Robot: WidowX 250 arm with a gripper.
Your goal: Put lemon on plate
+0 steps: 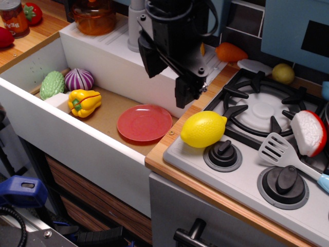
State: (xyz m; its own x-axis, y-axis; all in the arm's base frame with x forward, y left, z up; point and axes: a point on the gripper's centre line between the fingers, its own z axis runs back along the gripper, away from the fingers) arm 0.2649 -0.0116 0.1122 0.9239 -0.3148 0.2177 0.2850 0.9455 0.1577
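Observation:
The glossy yellow lemon [203,128] lies on the front left corner of the toy stove, just right of the sink. The red plate [145,122] lies flat and empty on the sink floor, to the lemon's left. My black gripper [167,77] hangs in the air over the sink's back right corner, above and behind the plate and up-left of the lemon. Its two fingers [187,91] stand apart with nothing between them. It touches neither the lemon nor the plate.
In the sink's left end lie a yellow bell pepper [85,102], a purple onion [79,79] and a green vegetable [52,84]. An orange jar [93,14] stands behind. A carrot [230,51], a small yellow-green fruit [283,73], a spatula [288,157] and knobs [222,153] are on the stove side.

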